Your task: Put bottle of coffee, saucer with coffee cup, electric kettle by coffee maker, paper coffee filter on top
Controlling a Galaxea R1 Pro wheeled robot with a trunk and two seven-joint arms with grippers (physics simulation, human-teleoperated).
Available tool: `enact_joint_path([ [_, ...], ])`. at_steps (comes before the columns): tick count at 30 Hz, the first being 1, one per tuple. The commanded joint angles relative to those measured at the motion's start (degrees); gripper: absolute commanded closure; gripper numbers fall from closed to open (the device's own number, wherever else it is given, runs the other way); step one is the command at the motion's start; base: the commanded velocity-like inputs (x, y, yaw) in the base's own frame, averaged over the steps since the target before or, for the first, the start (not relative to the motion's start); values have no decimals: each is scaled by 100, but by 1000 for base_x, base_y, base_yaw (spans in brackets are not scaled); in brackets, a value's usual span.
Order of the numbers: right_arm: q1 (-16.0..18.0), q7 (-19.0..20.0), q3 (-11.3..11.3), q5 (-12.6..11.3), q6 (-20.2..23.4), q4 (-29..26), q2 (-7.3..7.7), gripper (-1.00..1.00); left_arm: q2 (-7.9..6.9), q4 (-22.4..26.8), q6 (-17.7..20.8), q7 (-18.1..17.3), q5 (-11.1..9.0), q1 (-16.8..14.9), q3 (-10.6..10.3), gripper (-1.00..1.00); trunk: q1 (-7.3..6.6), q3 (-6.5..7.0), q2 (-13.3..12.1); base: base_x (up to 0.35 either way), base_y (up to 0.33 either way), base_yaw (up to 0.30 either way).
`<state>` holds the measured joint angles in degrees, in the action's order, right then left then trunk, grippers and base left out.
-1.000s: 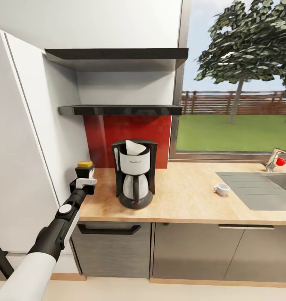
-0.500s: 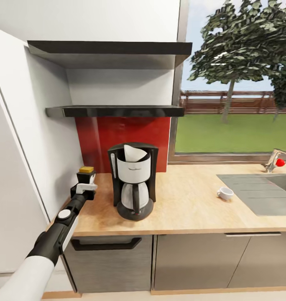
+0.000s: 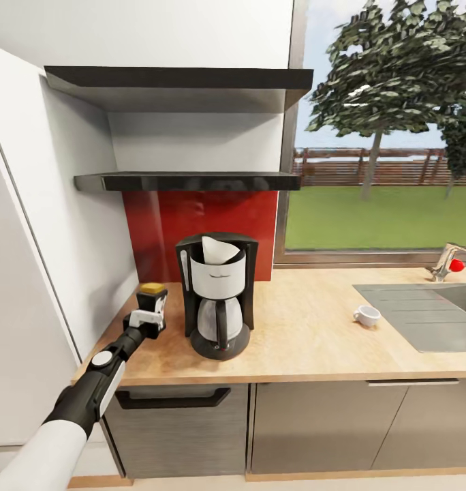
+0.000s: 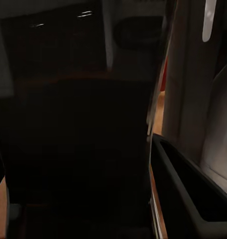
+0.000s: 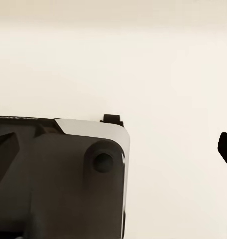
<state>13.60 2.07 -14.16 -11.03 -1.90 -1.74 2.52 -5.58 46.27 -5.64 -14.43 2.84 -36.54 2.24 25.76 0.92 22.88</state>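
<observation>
Coffee bottle (image 3: 153,294), clamped in left pincer (image 3: 151,315), has dropped lower beside coffee maker (image 3: 216,293), nearly reaching bench (image 3: 308,334); release looks imminent.

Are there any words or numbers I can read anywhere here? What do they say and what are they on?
Coffee maker: a small dark brand line on its white front band, too blurred to read.
Robot part in the right wrist view: faint raised lettering along its dark top edge, too small and dim to read.
Bottle of coffee, held in the left end effector: no label text can be made out.
</observation>
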Motion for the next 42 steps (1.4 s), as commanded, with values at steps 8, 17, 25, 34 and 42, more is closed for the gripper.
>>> enact_joint_path([
  [8, 2, 22, -44, -60, -20, 7, -8, -100, 4, -63, -16, -42, 33, -3, 26, 100, 2, -2, 4, 27, 0, 0],
  [17, 2, 22, -43, -57, -20, 7, -6, -100, 31, -720, -913, -51, 33, -3, 11, 100, 2, -2, 4, 212, 0, 0],
  [25, 2, 22, -43, -57, -20, 13, 3, -100, 40, -948, -1126, -43, 28, -3, 27, 100, 2, -2, 4, 14, 0, 0],
  [34, 2, 22, -43, -56, -20, 11, -5, -100, 14, -969, -1139, -49, -184, -3, 30, 100, 2, -2, 4, 120, 0, 0],
  [42, 2, 22, -48, -55, -20, 10, -6, -100, 31, -1121, -1141, -49, -284, -3, 24, 100, 2, -2, 4, 124, 0, 0],
])
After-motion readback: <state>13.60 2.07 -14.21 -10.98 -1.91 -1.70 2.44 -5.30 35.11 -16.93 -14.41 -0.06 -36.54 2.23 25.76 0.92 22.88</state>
